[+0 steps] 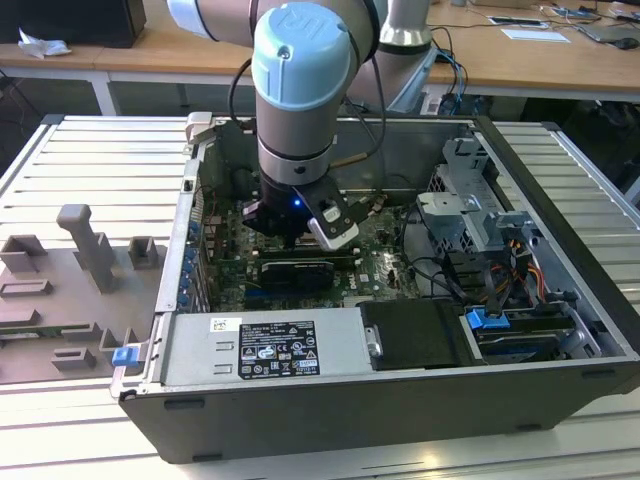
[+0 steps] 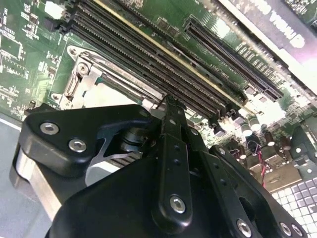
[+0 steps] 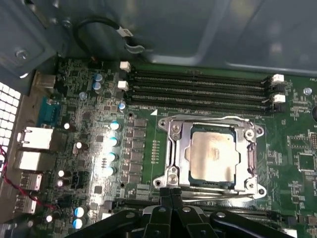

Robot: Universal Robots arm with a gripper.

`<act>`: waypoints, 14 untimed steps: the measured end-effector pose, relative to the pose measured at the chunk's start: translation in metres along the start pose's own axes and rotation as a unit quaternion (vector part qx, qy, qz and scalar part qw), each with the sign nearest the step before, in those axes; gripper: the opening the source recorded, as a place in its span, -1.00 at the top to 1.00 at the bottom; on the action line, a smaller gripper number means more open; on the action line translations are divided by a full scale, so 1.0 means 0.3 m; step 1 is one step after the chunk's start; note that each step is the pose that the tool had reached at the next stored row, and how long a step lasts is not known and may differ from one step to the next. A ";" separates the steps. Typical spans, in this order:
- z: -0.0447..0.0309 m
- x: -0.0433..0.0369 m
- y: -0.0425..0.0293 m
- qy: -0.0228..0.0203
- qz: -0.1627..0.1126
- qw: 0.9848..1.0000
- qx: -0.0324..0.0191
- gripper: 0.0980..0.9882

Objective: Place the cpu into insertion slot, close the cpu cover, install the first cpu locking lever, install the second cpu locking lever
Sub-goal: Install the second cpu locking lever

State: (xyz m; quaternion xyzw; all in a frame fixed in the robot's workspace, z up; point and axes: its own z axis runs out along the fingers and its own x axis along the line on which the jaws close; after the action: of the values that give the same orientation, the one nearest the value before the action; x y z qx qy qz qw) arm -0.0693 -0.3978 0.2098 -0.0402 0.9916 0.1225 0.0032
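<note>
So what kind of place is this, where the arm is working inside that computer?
Probably a robotics lab or test workshop. An opened dark grey desktop computer case lies on a ribbed aluminium work table, grey moulded fixture blocks sit beside it, and wooden desks with cables stand behind.

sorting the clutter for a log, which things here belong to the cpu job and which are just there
Job: cpu; cpu cover, down around it; pincer, by the socket edge.

Just there: memory slots; black card; grey fixtures outside the case.
</note>
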 end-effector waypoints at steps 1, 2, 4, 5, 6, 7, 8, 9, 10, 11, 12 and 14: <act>0.002 0.000 0.000 0.000 0.000 1.000 -0.002 0.98; 0.007 0.001 -0.001 0.000 0.000 1.000 -0.004 0.98; 0.013 0.007 -0.004 -0.001 0.000 1.000 -0.007 0.98; 0.016 0.010 -0.005 -0.002 0.000 1.000 -0.011 0.98; 0.018 0.011 -0.006 -0.002 0.000 1.000 -0.013 0.98; 0.019 0.012 -0.007 -0.002 -0.001 1.000 -0.014 0.98; 0.021 0.014 -0.008 -0.003 0.000 1.000 -0.016 0.98; 0.024 0.015 -0.010 -0.003 -0.001 1.000 -0.018 0.98; 0.027 0.017 -0.011 -0.004 -0.001 1.000 -0.019 0.98; 0.030 0.018 -0.011 -0.004 -0.001 1.000 -0.019 0.98; 0.032 0.020 -0.012 -0.004 -0.001 1.000 -0.020 0.98; 0.036 0.020 -0.013 -0.004 -0.001 1.000 -0.020 0.98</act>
State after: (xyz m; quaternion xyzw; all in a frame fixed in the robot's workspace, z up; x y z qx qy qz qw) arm -0.0751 -0.3994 0.1983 -0.0409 0.9889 0.1429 0.0061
